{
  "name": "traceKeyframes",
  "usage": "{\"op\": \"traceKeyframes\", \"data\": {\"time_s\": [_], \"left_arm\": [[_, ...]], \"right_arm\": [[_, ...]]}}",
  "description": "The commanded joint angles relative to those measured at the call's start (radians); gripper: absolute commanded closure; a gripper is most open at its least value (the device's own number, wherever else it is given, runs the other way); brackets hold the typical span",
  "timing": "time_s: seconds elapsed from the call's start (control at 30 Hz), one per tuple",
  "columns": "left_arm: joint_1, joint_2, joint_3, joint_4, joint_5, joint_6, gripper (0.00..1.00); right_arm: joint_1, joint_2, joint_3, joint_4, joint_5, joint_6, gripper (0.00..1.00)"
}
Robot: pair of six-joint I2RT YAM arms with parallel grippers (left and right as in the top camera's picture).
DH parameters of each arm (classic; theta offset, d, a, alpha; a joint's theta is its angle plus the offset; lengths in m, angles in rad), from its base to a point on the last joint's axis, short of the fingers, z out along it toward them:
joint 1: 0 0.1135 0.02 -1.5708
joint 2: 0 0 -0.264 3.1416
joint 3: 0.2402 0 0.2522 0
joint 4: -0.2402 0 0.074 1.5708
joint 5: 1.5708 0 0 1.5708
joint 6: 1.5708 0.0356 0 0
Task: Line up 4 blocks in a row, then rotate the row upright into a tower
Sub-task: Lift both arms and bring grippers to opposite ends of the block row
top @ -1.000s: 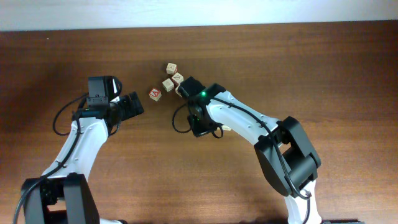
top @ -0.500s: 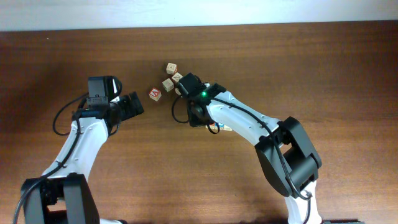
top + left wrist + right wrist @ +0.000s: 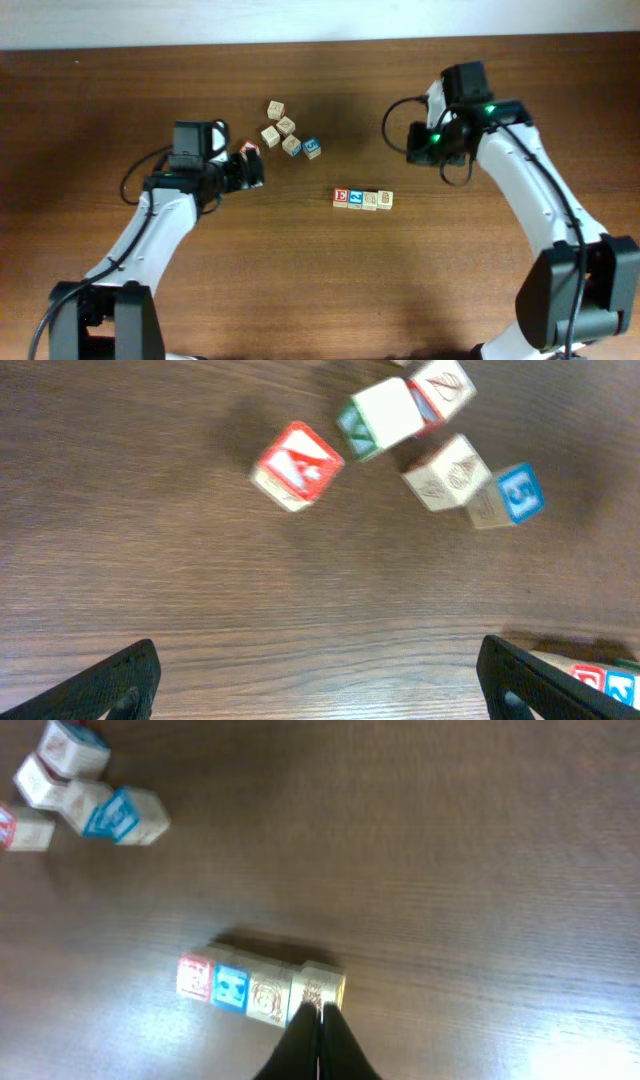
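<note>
Blocks clustered beside red "A" cube; left gripper released, right gripper clenched, empty.

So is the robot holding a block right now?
No, nothing is held. The left gripper is open and empty, and the right gripper is shut on nothing, apart from the row of blocks.

The table is dark, smooth wood with a soft sheen. The blocks in a row are pale matt wood; the arm at 3 o'clock, smooth white plastic.
</note>
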State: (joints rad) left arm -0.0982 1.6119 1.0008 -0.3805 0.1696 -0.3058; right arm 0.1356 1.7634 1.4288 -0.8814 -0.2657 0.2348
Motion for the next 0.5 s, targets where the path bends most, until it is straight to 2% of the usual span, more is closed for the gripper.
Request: {"op": "traceKeyframes", "data": {"time_s": [0.0, 0.07, 0.2, 0.47], "left_arm": [[-0.074, -0.008, 0.009, 0.008, -0.043, 0.005, 0.01], [-0.112, -0.007, 0.008, 0.013, -0.044, 0.005, 0.01], [-0.115, -0.006, 0.008, -0.01, -0.035, 0.005, 0.01], [-0.115, -0.006, 0.008, -0.01, -0.035, 0.005, 0.01]], "right_arm": [[0.057, -0.003, -0.205, 0.262, 0.034, 0.099, 0.96], [0.093, -0.002, -0.323, 0.415, 0.064, 0.193, 0.96], [0.113, 0.091, -0.335, 0.433, 0.036, 0.216, 0.96], [0.115, 0.091, -0.335, 0.425, -0.016, 0.169, 0.96]]}}
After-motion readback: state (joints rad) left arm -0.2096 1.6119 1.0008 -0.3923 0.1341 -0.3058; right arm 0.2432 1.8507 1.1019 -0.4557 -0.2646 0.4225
